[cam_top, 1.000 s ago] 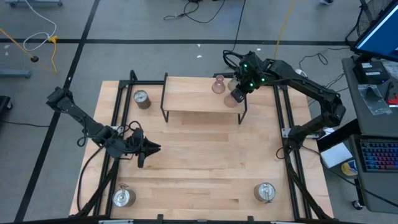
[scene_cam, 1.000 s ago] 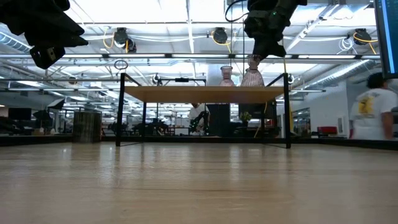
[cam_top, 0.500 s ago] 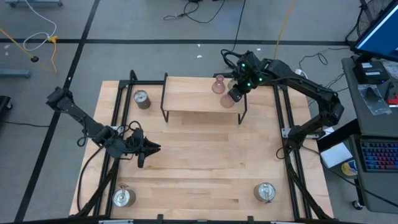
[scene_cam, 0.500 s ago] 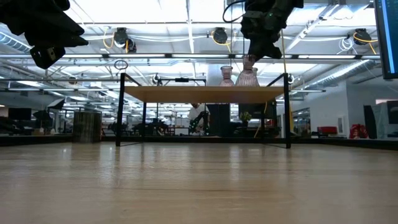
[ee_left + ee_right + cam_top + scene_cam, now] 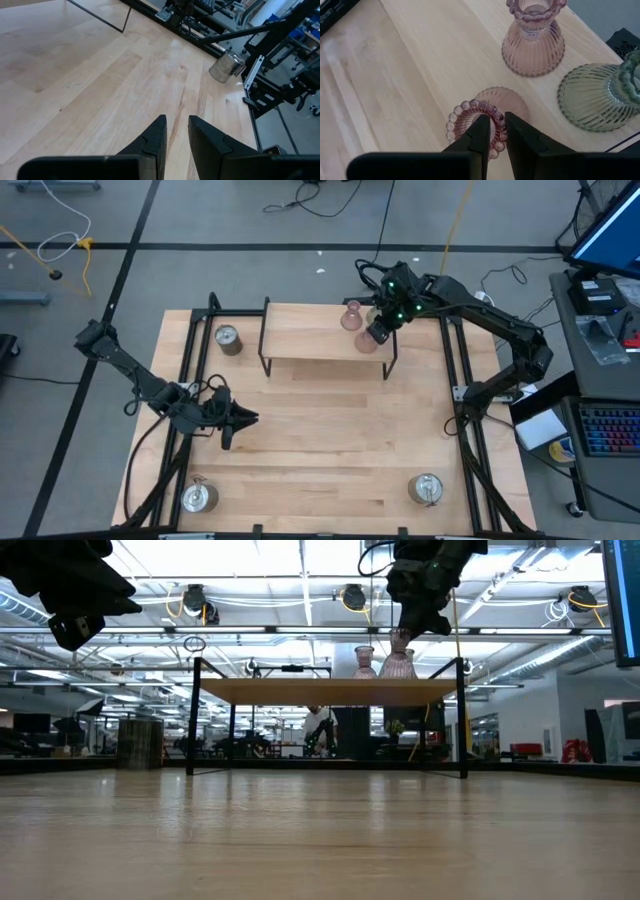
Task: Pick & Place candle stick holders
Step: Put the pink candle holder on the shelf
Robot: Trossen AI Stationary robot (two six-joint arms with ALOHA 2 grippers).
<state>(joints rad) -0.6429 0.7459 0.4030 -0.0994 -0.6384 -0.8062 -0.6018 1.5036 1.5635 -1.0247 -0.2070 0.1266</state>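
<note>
My right gripper (image 5: 379, 332) is shut on a pink ribbed glass holder (image 5: 492, 107) over the raised wooden shelf (image 5: 310, 340) at the table's far side. A second pink holder (image 5: 534, 42) and a greenish one (image 5: 597, 97) stand on their wide bases on the shelf beside it. Both pink ones show in the low view (image 5: 398, 663), (image 5: 365, 662). Three silver metal holders stand on the table: far left (image 5: 228, 338), near left (image 5: 200, 496), near right (image 5: 427, 488). My left gripper (image 5: 246, 418) hovers at the table's left, empty, its fingers a narrow gap apart. My right gripper pinches the pink holder's beaded top rim (image 5: 496, 119) between its two fingers, one finger (image 5: 481, 132) inside the mouth and one outside. The fingers come from above, pointing down. The holder stands upright below them, its wide base (image 5: 512, 100) at the shelf top.
The shelf stands on thin black legs (image 5: 190, 715). Black rails (image 5: 185, 370) run along the table's left and right sides. In the left wrist view a metal holder (image 5: 227, 66) stands far ahead of the fingers. Bare wood lies in the table's middle.
My right gripper has gone a little toward the table's left with the pink holder, bringing it closer to the second pink holder. The holder has stayed upright. In the last half second it has kept still.
</note>
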